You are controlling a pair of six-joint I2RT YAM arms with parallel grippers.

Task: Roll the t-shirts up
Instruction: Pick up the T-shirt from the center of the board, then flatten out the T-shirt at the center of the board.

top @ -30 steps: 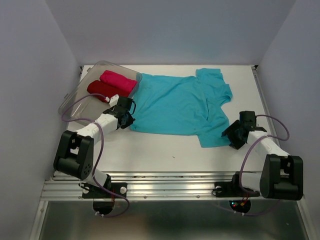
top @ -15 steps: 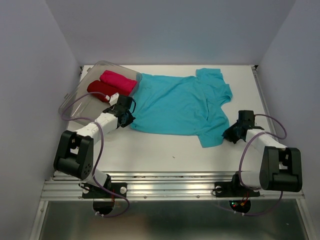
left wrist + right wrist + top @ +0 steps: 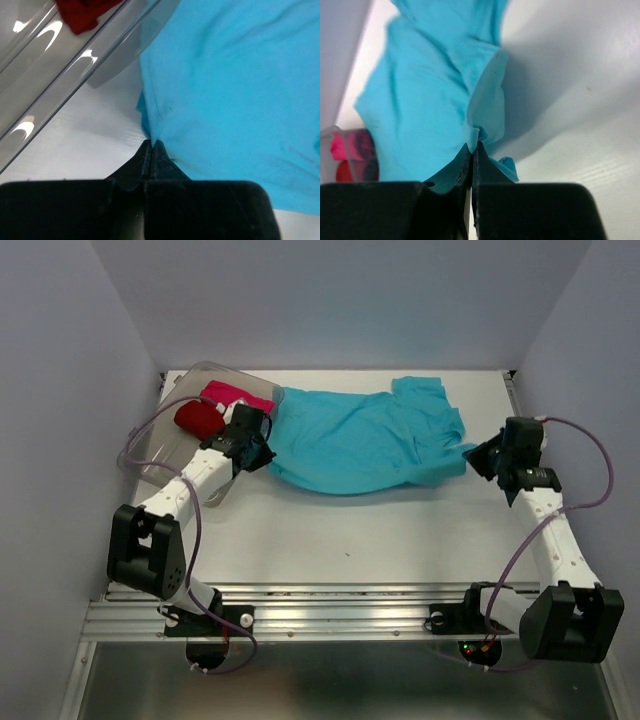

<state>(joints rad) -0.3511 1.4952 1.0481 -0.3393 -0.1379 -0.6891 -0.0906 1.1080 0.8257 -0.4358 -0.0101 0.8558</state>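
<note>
Spread across the far half of a white surface [image 3: 350, 530]: a turquoise t-shirt [image 3: 360, 440], beside a clear plastic tub [image 3: 182, 386] in the far-left corner.

A tub [image 3: 160, 440] sits at the far left of the worktop [image 3: 350, 530]. Two rolled t-shirts lie in it: the near rolled t-shirt [image 3: 198, 418] and, just behind it to the right, the far rolled t-shirt [image 3: 222, 395]. Right of the tub, the spread t-shirt [image 3: 360, 440] stretches across the far middle, its left edge touching the tub's right corner. The left end effector [image 3: 264, 453] sits at the shirt's near-left corner, between tub and shirt. The right end effector [image 3: 478, 453] sits at the shirt's right edge.
</note>
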